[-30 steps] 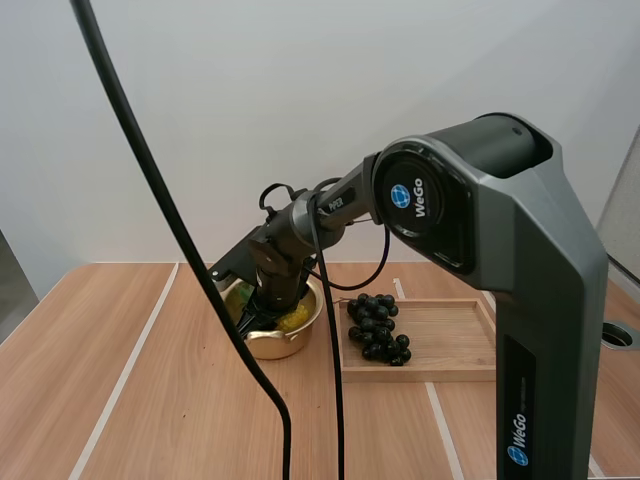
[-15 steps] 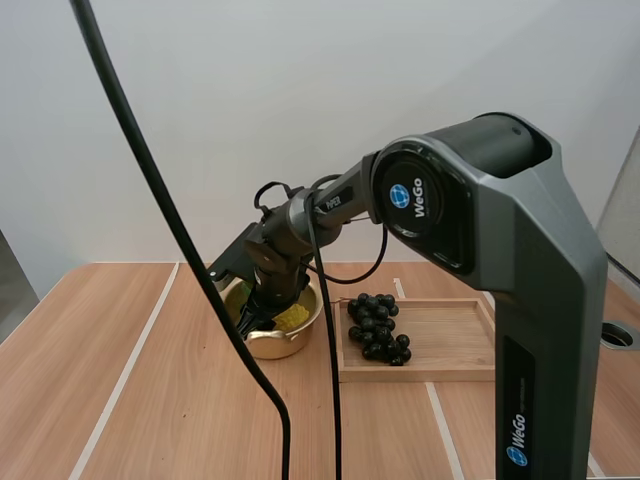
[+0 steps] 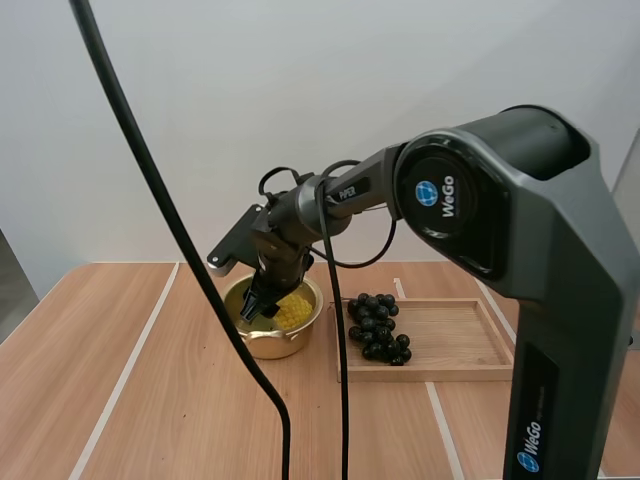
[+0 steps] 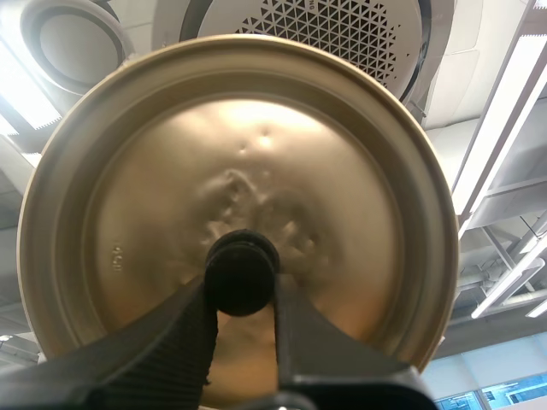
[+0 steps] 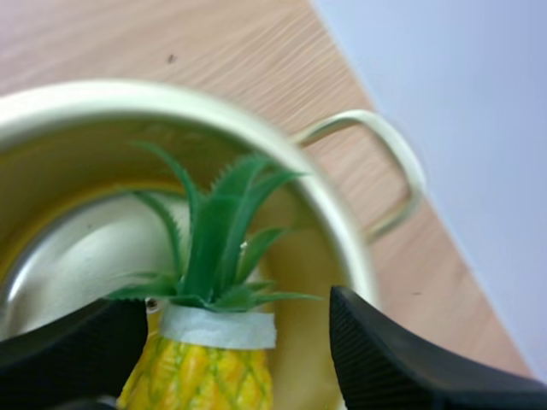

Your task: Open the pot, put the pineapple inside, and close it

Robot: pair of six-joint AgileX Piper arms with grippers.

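The golden pot [image 3: 268,342] stands on the table without its lid, and the yellow pineapple [image 3: 292,312] lies inside it. My right gripper [image 3: 256,306] hovers just over the pot's rim, open. In the right wrist view its fingers stand apart on either side of the pineapple [image 5: 203,371], whose green leaves point into the pot [image 5: 256,141]. The left wrist view looks up at the golden lid [image 4: 239,162]. My left gripper [image 4: 242,295] is shut on its black knob [image 4: 242,272].
A wooden tray [image 3: 455,350] lies right of the pot with a bunch of dark grapes [image 3: 377,326] on its left end. Bare wooden table stretches left of the pot and in front of it.
My right gripper has risen a little out of the pot, and the pineapple has stayed inside. The pot and tray have not moved.
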